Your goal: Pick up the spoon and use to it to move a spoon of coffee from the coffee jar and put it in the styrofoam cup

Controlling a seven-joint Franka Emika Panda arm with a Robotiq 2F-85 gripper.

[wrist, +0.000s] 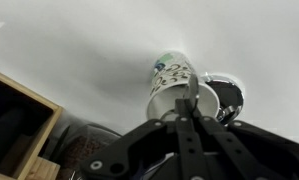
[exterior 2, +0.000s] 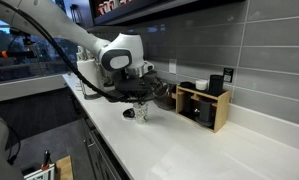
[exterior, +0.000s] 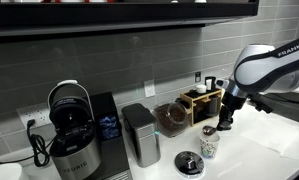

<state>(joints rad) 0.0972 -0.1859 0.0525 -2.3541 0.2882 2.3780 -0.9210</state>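
The gripper (wrist: 188, 114) was closed tight on the thin handle of the spoon (wrist: 194, 92), with its tip at the rim of the styrofoam cup (wrist: 172, 85). Pick-up was complete. Judged stage: tipping 1 spoonful in. Cup contents were not visible. The coffee jar (exterior: 171, 118), far left of the cup, held dark coffee.

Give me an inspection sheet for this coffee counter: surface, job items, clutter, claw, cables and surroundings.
Surface: white countertop, no spills seen.
Job's things: small white speckled foam cup upright; rounded glass jar of dark coffee near the wall; thin silver metal spoon over the cup's mouth.
Clutter: grey boxy metal canister; flat round black-and-white disc; wooden organiser box; black coffee machine.
Claw: claw apparently shut on the spoon, above the cup.
Cables: black cable beside the coffee machine.
Surroundings: grey tiled wall.
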